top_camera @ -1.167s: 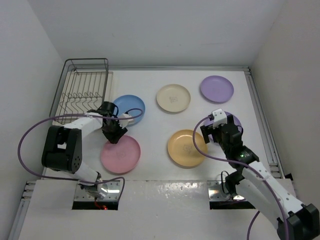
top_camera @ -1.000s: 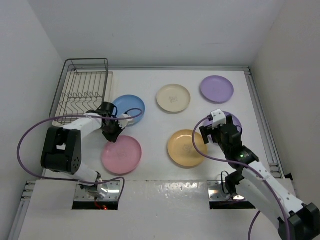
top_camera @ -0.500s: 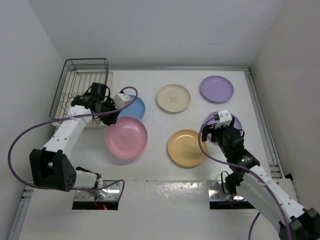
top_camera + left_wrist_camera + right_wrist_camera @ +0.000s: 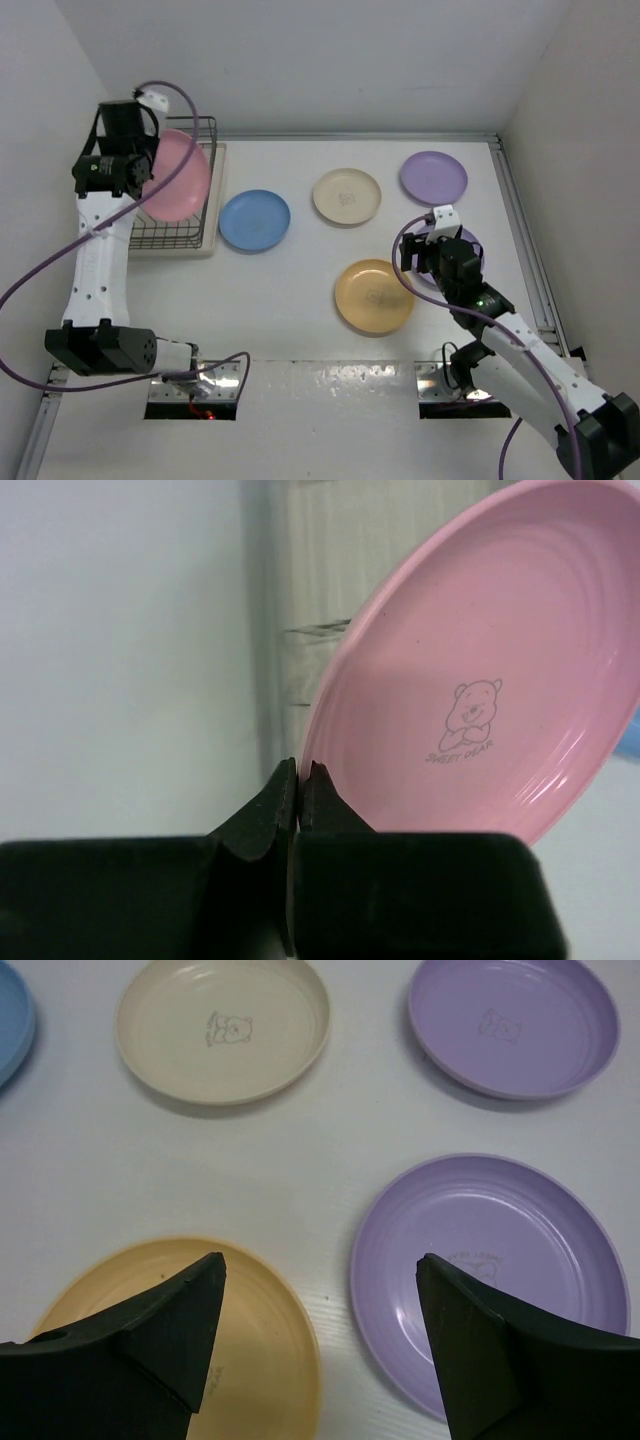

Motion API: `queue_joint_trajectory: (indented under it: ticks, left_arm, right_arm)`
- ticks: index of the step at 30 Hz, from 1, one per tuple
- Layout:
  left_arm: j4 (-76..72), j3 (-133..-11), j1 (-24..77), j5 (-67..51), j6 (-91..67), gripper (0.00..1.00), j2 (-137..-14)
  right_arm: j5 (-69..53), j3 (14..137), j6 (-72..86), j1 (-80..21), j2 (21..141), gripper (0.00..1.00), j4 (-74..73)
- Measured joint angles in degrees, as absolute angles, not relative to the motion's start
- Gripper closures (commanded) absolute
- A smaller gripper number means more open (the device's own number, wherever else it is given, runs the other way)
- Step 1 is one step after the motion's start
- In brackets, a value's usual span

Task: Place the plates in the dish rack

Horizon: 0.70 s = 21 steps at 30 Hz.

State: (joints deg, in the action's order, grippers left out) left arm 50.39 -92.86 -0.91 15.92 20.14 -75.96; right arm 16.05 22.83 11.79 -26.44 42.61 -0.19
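Observation:
My left gripper (image 4: 148, 172) is shut on the rim of the pink plate (image 4: 180, 175), which it holds tilted on edge above the dish rack (image 4: 205, 135). In the left wrist view the fingertips (image 4: 300, 772) pinch the pink plate (image 4: 480, 680) at its lower left edge. My right gripper (image 4: 428, 262) is open above the table, between the orange-yellow plate (image 4: 240, 1340) and the near lilac plate (image 4: 490, 1270), with nothing between its fingers (image 4: 190, 1300). The blue plate (image 4: 254, 220), cream plate (image 4: 346, 196) and far lilac plate (image 4: 433, 178) lie flat on the table.
The rack's cream tray base (image 4: 190, 245) sits in the back left corner against the wall. White walls close in the table on the left, back and right. The right arm covers most of the near lilac plate (image 4: 472, 240) in the top view.
The left arm has lifted the pink plate off the table and swung it back and left over the rack, tipping it on edge. The right gripper's jaws have narrowed a little.

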Motion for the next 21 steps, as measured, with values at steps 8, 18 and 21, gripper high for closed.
queue_joint_trajectory:
  ticks: [8,18,21]
  left_arm:
    - [37.8,-98.7,-9.4,38.5,17.5,1.00,-79.2]
    - [13.7,-82.0,-17.5,46.6,25.2,1.00,-80.0]
    - [10.3,-80.2,-19.4,45.5,25.5,1.00,-81.4]
  right_arm:
    - [17.7,22.8,10.8,-26.4,42.7,0.26,3.7]
    - [17.6,24.5,12.0,-26.5,48.2,0.31,3.7]
    - [17.5,26.5,13.0,-26.5,49.1,0.32,3.0]
